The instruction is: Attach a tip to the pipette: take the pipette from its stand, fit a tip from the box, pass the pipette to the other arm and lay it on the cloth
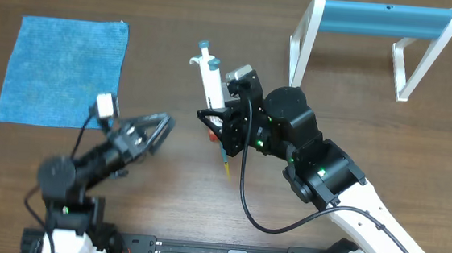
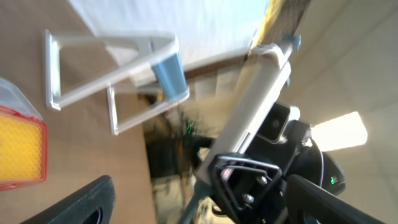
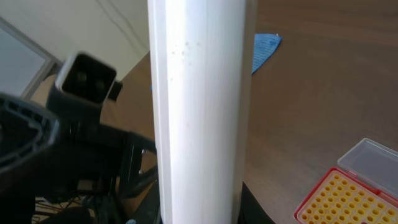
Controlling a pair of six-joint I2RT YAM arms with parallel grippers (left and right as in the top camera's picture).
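The white pipette [image 1: 209, 75] with a blue cap is lifted off the table, and my right gripper [image 1: 220, 124] is shut on its body. A yellow tip [image 1: 224, 165] sits on its lower end. In the right wrist view the pipette body [image 3: 199, 106] stands close up. My left gripper [image 1: 151, 132] is open a short way left of the pipette, pointing at it. The left wrist view shows the pipette [image 2: 258, 102] ahead between its open fingers [image 2: 81, 202]. The blue cloth [image 1: 62, 72] lies flat at the far left.
The white stand with a blue bar [image 1: 379, 24] is at the far right. The red tip box with a yellow rack [image 3: 345, 198] sits on the table below the right arm, its clear lid open; the tip box [image 2: 20, 146] lies near the stand [image 2: 112, 68].
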